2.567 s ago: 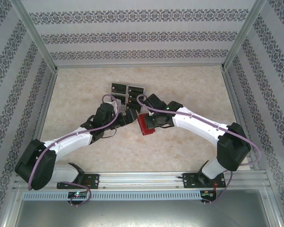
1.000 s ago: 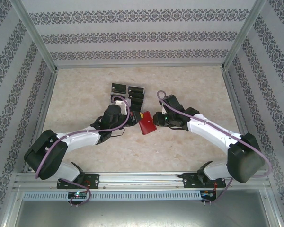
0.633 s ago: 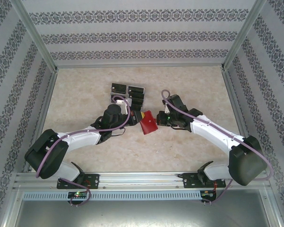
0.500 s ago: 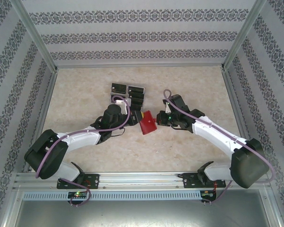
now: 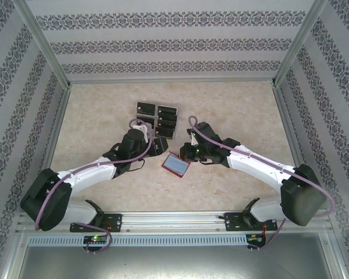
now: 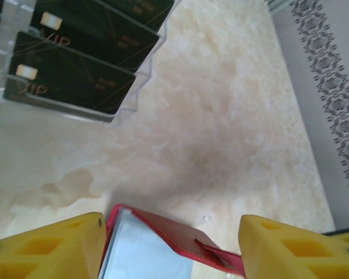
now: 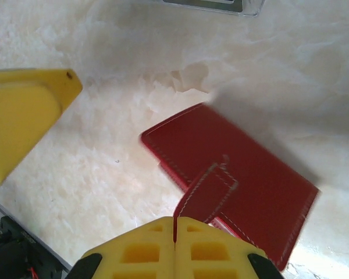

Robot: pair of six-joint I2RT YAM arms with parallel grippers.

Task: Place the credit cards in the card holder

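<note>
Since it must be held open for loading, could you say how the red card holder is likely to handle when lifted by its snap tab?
The card holder probably flops: in the left wrist view its cover hinges away from the grey sleeves. The snap tab looks thin, so it likely bends. It seems light and flat, unlikely to roll.

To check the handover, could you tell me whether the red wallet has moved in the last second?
Yes. The wallet has shifted toward the near rail, away from the black cards, and now shows its grey inside from above.
</note>
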